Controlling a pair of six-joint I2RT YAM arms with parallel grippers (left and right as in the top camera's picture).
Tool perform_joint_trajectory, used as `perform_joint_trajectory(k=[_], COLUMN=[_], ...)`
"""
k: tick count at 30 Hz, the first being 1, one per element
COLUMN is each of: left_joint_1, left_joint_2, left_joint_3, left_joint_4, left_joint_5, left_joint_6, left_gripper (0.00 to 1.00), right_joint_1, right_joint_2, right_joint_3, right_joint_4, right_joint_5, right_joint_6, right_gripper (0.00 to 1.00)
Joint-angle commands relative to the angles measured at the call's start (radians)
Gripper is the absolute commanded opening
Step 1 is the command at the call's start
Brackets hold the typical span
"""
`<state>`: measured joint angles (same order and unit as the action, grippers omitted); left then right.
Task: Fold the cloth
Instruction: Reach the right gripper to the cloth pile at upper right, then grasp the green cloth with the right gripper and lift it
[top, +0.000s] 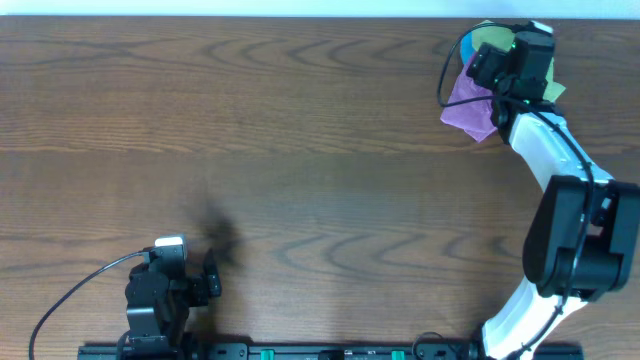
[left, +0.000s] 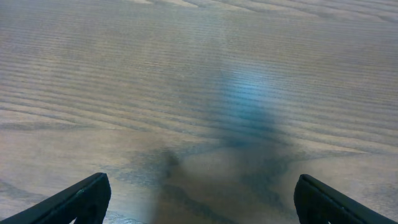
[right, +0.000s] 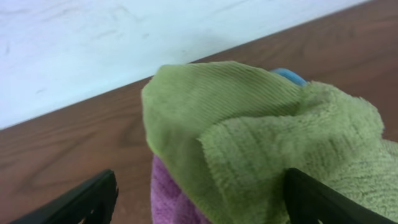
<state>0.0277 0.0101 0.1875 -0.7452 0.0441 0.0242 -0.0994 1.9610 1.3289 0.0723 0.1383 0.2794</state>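
Both sets of jaws are spread wide, and neither one is pinching anything.

The left jaws show as two black tips in the bottom corners of the left wrist view. Between them is only the bare brown wood of the surface, with a blurry dark shadow on it. From above, the left arm sits at the lower left of the frame, well apart from the cloths.

The right jaws show as two black tips at the bottom of the right wrist view, one on the left and one on the right. The cloth is bunched up in a soft green heap in the gap between them. The right tip is just in front of the green fluff. I cannot tell if it is touching. The left tip is apart from it.

The green heap lies on top of a purple cloth. A bit of blue cloth peeks out behind it. A white wall runs along the back edge of the wood.

From above, the pile is at the upper right of the frame, close to the far edge. The right arm reaches over it and hides most of it.
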Motion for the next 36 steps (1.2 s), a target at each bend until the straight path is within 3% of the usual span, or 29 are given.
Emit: perform_joint_trajectory(k=[1,7,14,23,28,36], left_joint_1=[-0.005,-0.005,-0.005,-0.005,-0.005,-0.005], left_joint_2=[-0.006,-0.006,-0.006,-0.006,-0.006,-0.006], left_joint_3=[-0.022,-0.022,-0.022,-0.022,-0.022,-0.022], left_joint_4=[-0.010,-0.010,-0.010,-0.010,-0.010,-0.010], left_joint_5=[-0.018,-0.018,-0.018,-0.018,-0.018,-0.018], left_joint_6=[0.010,0.010,0.010,0.010,0.010,0.010], left_gripper=[0.95,0.95,0.96,0.95,0.95,0.95], right_joint_1=[-0.021,-0.024,-0.017,-0.003,0.039,0.050], right_joint_2=[0.031,0.022,-0.139,-0.392,-0.513,-0.572], right_joint_3=[0.016,0.016,0.017,0.017,0.017,0.066], right_joint_4=[0.003,0.019,-0.007,-0.297,-0.421,-0.507], right_joint_5=[0.023,0.023,0.039,0.026,0.019,0.008], right_joint_6=[0.029,0.027,-0.064,-0.080,-0.166,-0.214], right_gripper=[0.67,0.01,0.02,0.02,0.01,0.02])
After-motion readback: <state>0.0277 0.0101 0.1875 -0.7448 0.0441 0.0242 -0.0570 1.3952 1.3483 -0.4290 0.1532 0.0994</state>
